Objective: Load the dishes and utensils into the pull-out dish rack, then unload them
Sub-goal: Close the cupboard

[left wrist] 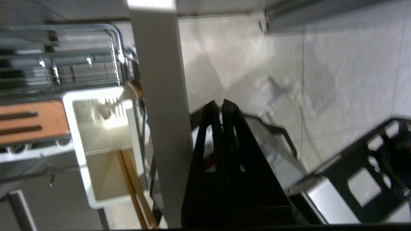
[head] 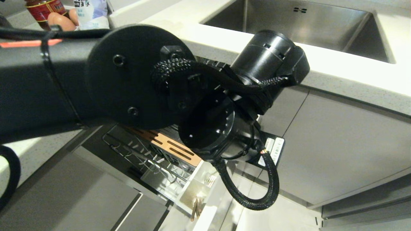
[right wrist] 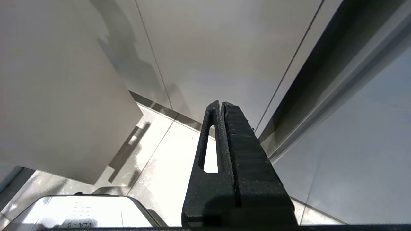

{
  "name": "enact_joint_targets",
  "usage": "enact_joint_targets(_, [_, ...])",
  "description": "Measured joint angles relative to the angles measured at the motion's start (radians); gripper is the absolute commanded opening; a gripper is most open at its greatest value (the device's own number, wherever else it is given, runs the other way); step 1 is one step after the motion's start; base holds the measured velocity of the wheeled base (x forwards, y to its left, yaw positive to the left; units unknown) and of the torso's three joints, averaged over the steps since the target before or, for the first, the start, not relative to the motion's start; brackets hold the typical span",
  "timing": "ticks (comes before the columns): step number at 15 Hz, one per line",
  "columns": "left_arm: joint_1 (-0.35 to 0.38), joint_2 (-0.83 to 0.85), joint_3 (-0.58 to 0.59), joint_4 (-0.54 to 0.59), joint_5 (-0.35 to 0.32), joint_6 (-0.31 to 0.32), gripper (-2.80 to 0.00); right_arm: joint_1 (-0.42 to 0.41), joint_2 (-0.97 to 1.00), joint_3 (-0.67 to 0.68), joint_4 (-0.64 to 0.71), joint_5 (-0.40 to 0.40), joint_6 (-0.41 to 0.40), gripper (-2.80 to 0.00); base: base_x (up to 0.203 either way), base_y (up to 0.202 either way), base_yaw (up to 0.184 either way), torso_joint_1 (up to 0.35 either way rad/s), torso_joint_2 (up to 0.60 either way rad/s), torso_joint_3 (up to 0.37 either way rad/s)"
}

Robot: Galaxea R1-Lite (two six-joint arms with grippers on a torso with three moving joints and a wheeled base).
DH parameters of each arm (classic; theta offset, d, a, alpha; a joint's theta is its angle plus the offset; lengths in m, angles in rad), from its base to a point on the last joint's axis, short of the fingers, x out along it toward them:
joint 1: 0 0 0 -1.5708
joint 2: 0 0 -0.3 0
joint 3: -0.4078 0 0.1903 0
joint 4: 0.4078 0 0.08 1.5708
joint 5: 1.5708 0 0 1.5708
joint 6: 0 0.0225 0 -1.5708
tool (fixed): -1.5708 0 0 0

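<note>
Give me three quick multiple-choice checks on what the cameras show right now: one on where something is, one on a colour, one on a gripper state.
1. Where are the chopsticks?
A. In the sink
B. In the white utensil caddy of the pull-out dish rack
C. On the counter

2. What colour is the slotted strip in the rack?
A. Light-brown wood
B. Blue
C. Black

3. How does the left gripper stand?
A. Wide open
B. Shut on a spoon
C. Shut, holding nothing

Answers:
1 B, their ends stick out of the caddy.
2 A, it shows orange-brown with dark slots.
3 C, the fingertips meet with nothing between them, beside the rack's front panel.
</note>
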Motion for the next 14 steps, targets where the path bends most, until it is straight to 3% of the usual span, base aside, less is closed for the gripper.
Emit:
enact_joint_targets(8, [0.132,-0.04,0.005,0.134,0.219,0.159,-2.8,0.0,0.0,0.0,0.0,0.0,0.0,-2.8,0.0,0.0,0.0,0.0,0.0,0.0])
enact_joint_targets(12, [0.172,-0.044,0.011,0.139,0.387,0.162,-2.8,0.0,0.0,0.0,0.0,0.0,0.0,-2.8,0.0,0.0,0.0,0.0,0.0,0.0])
enact_joint_targets(14, [0.202,-0.048,0.014,0.14,0.436,0.164,-2.8,0.0,0.0,0.0,0.0,0.0,0.0,-2.8,0.0,0.0,0.0,0.0,0.0,0.0])
